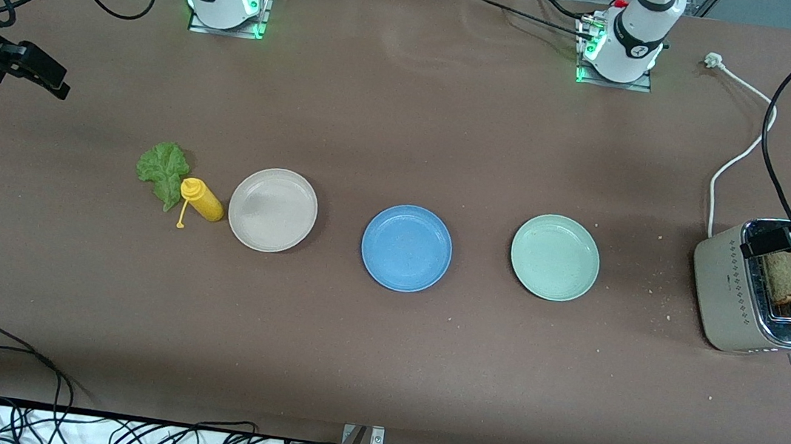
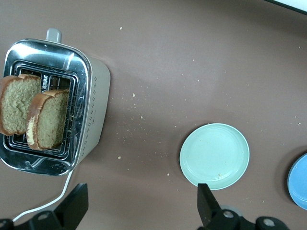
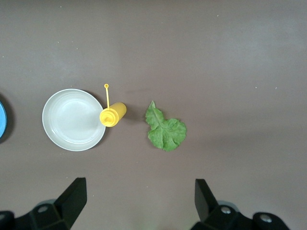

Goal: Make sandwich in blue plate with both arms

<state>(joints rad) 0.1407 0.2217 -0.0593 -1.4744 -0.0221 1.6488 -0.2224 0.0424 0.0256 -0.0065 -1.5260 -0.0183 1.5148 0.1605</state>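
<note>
1. Brown matting covers the long table point(image 1: 409, 104), with both arm bases glowing green along the edge farthest from the front camera.
2. Three plates sit in a row across the middle: the beige-white plate point(image 1: 272, 209) toward the right arm's end, the blue plate point(image 1: 407, 247) in the centre, and the mint-green plate point(image 1: 554, 256) toward the left arm's end. All three hold nothing.
3. A crinkled green lettuce leaf point(image 1: 163, 172) lies flat on the matting, farther toward the right arm's end than the beige-white plate.
4. Between the leaf and that plate lies a yellow squeeze bottle point(image 1: 202, 200) on its side, a small gap from the leaf's edge, its cap dangling on a thin strap.
5. At the left arm's end stands a cream toaster point(image 1: 726, 289) with a chrome top; its white cord point(image 1: 738, 153) runs away toward the arm bases.
6. Two brown bread slices point(image 2: 33, 112) stand upright in the toaster's slots, their tops well clear of the chrome.
7. Hanging over the toaster, the left gripper point(image 2: 139, 211) has its fingers spread wide and holds nothing.
8. At the right arm's end, the right gripper point(image 3: 139, 206) hangs over bare matting near the lettuce, fingers likewise spread wide and gripping nothing.
</note>
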